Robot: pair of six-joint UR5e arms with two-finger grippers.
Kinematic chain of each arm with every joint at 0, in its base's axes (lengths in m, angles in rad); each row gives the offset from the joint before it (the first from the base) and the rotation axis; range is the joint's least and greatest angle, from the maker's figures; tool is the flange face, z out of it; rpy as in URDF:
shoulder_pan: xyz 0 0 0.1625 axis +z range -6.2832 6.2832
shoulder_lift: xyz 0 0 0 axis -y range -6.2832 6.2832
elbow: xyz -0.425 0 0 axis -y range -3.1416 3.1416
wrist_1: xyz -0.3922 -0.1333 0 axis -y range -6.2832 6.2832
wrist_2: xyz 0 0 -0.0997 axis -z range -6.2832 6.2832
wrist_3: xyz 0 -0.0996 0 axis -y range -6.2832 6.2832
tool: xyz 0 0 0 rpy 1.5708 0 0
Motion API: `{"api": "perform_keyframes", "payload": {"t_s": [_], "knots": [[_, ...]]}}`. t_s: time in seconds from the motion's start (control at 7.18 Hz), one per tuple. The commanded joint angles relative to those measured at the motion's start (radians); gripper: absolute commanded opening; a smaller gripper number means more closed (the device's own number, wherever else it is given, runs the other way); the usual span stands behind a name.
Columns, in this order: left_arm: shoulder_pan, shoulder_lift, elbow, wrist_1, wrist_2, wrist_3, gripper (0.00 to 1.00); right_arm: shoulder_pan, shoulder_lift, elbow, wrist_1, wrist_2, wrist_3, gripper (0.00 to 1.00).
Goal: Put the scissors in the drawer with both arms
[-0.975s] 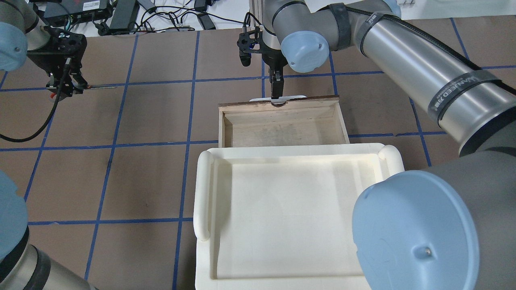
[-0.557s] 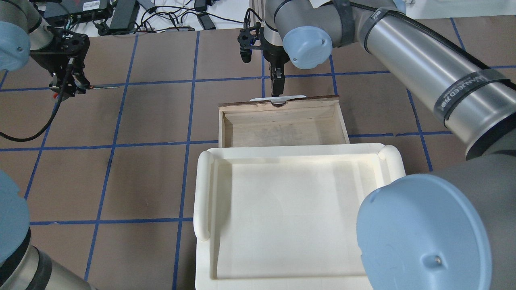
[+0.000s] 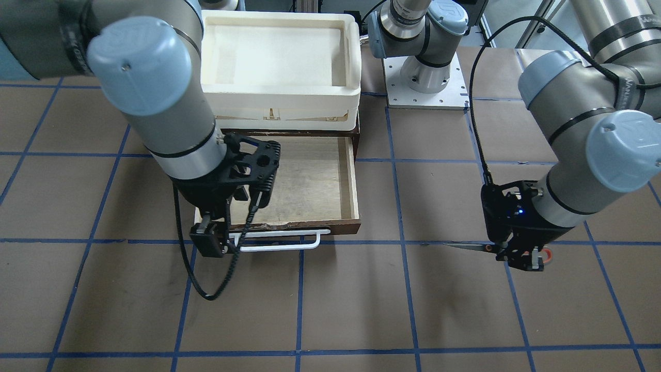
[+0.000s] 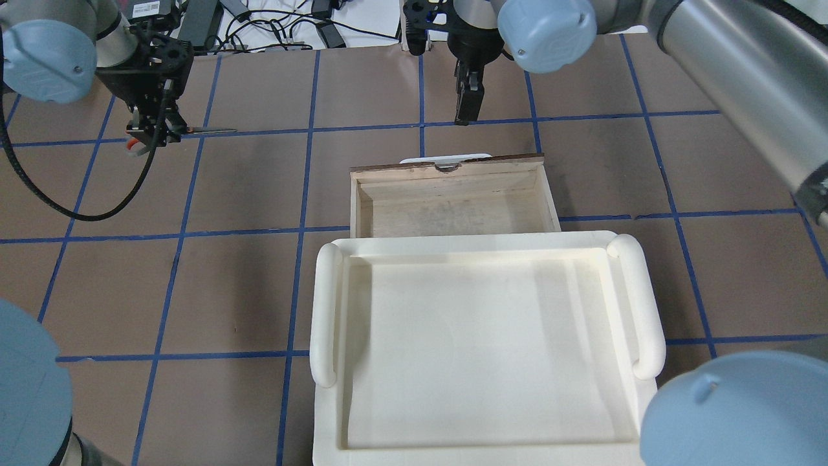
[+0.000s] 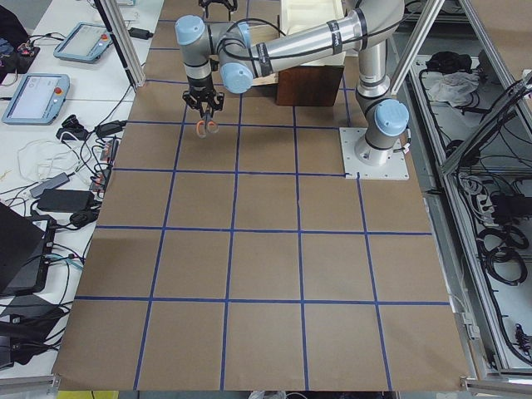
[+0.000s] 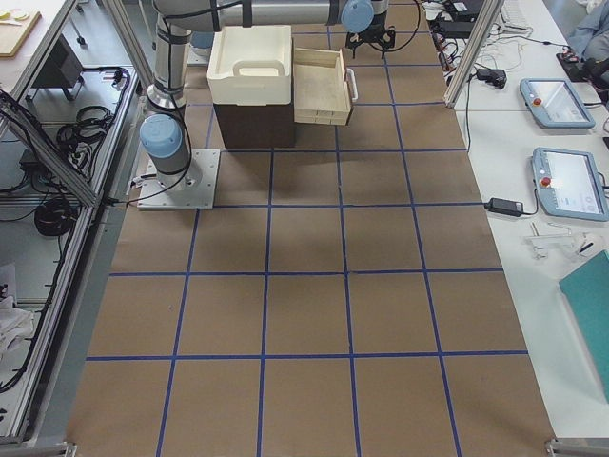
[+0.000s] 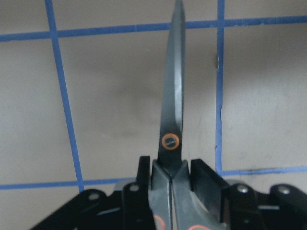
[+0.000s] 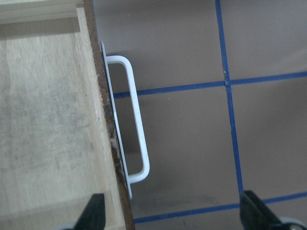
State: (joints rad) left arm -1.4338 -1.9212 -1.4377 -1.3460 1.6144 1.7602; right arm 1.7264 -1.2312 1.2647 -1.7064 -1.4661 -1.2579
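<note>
Status for you: the drawer point(image 4: 453, 210) is already pulled out from under the cream tray point(image 4: 326, 310), and its pale floor is bare, nothing in it yet. The scissors point(image 7: 171, 110) are off the table in the left gripper point(image 4: 155, 134), well off to the drawer's left in the overhead view. The left wrist cam shows the fingers point(image 7: 204, 175) clenched on the grey shanks just below the orange pivot, blades together and pointing toward the drawer side. The right gripper point(image 4: 463, 116) is released: its wrist cam shows two fingertips point(image 8: 93, 213) wide apart with nothing between them, looking down on the white bar handle point(image 8: 136, 120) and the drawer's front edge. So I'd call the opening and the grasp done. What's left is the carry over the drawer and the drop. Closing the drawer isn't in the task line. Versus a second ago, the right gripper was down at the handle and has now lifted clear of it. The drawer hasn't shifted. The left gripper with the scissors has come a bit toward the drawer, so the blade tip now sits past the blue tape line it was short of.
</note>
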Motion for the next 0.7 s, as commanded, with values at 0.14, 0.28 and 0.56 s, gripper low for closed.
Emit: {"api": "perform_keyframes", "payload": {"t_s": [0.14, 0.28, 0.56], "knots": [[-0.164, 0.037, -0.001, -0.005, -0.004, -0.102, 0.0, -0.096, -0.108, 0.008, 0.094, -0.041, 0.305, 1.0], [-0.213, 0.047, -0.001, -0.005, -0.01, -0.154, 0.0, -0.1, -0.128, 0.01, 0.091, -0.068, 0.424, 1.0], [-0.304, 0.054, -0.003, -0.005, -0.007, -0.194, 0.0, -0.1, -0.149, 0.03, 0.093, -0.072, 0.643, 1.0]]}}
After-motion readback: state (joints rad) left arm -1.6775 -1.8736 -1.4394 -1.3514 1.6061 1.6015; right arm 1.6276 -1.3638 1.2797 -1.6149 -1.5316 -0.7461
